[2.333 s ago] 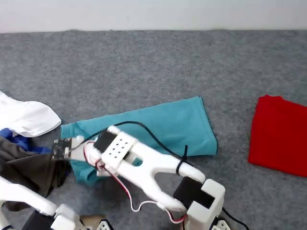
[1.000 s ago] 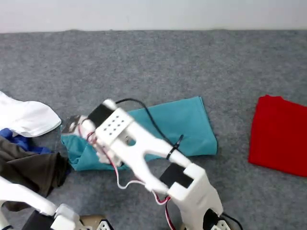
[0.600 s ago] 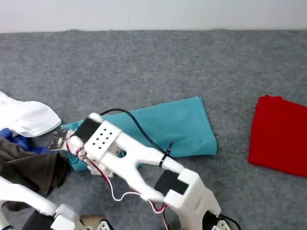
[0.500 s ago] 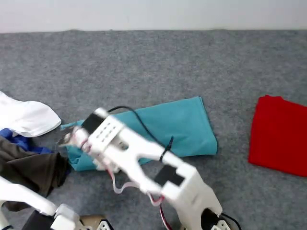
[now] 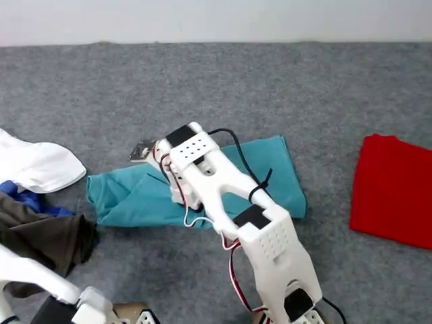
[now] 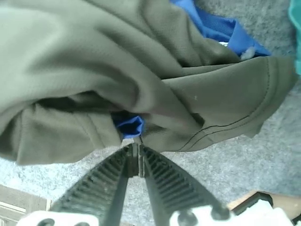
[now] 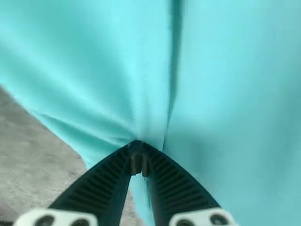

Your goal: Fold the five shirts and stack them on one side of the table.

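A teal shirt (image 5: 270, 179) lies stretched across the middle of the grey table. My right arm leans over it, and my right gripper (image 5: 143, 151) sits on the shirt's near middle part. In the right wrist view the right gripper (image 7: 137, 165) is shut, and creases in the teal shirt (image 7: 221, 94) run into its tips. A folded red shirt (image 5: 395, 189) rests at the right. A white shirt (image 5: 37, 165), a blue shirt (image 5: 20, 199) and an olive shirt (image 5: 44, 239) are heaped at the left. My left gripper (image 6: 137, 155) is shut at the olive shirt's (image 6: 70, 61) hem, beside a bit of the blue shirt (image 6: 129, 126).
The left arm (image 5: 40, 280) lies low at the front left corner, next to the heap. Bare grey carpet (image 5: 223, 88) stretches behind the teal shirt, up to the white wall. A wooden edge (image 6: 249, 200) shows by the left gripper's base.
My right arm has swung from the teal shirt's left end up and to the right, toward its far edge. The shirt's left end now lies drawn up and creased.
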